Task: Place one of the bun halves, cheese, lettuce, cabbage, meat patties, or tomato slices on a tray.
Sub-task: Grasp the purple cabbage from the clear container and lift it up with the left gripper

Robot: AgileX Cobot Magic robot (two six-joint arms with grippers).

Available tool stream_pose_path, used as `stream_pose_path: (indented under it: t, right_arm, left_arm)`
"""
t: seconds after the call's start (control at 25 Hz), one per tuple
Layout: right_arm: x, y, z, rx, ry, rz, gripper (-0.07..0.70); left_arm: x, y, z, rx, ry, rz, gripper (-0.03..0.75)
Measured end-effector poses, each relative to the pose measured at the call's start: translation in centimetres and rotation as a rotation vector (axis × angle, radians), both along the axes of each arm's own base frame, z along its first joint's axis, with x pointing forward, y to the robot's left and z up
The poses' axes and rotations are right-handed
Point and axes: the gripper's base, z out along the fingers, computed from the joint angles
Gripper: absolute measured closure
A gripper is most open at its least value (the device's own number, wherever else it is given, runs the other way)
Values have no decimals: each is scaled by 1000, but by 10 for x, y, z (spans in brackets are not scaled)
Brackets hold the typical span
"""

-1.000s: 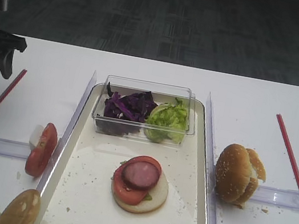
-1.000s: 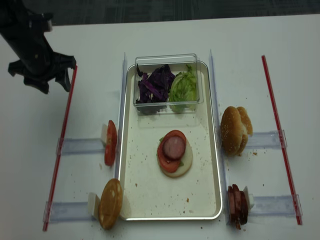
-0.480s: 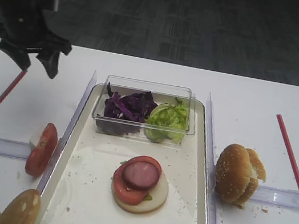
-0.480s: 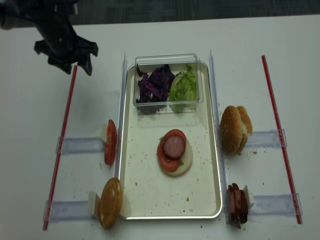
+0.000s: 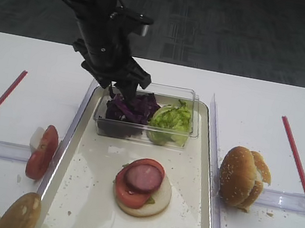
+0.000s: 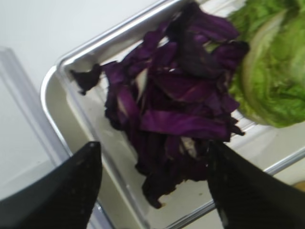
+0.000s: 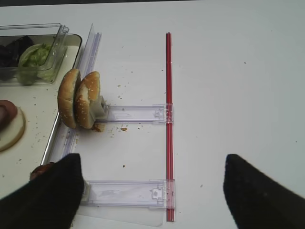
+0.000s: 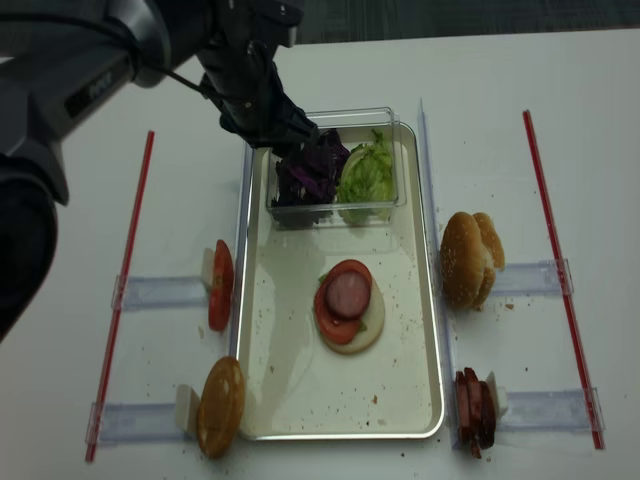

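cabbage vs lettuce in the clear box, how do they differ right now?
Colour: the cabbage is dark purple; the lettuce is pale green.
Form: the cabbage is limp, curled strips; the lettuce is a crinkled leafy clump.
Place: in the exterior high view, the cabbage fills the box's left half, the lettuce its right.
Gripper: the open left gripper hangs over the cabbage, not the lettuce.
Shared: both sit side by side in the clear box at the tray's far end.

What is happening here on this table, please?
A two-arm robot is building a burger. On the tray a bun half already carries a tomato slice and a meat patty. The left gripper hangs open over the purple cabbage in the clear box, holding nothing. Lettuce lies beside the cabbage. The right gripper waits open near the spare buns.
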Motion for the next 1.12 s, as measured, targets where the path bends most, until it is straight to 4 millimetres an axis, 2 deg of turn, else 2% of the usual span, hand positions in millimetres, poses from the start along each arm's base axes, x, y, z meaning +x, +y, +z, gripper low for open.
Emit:
stream_pose_path:
  t: [0.12, 0.56, 1.12]
  right_arm:
    - [0, 0, 0, 0, 0, 0, 15]
    - [0, 0, 0, 0, 0, 0, 15]
    - [0, 0, 0, 0, 0, 0, 15]
  left_arm:
    - [-2, -13, -6, -2, -4, -27, 278]
    - [2, -17, -32, 19, 40, -33, 278]
    - [7, -21, -38, -4, -2, -39, 278]
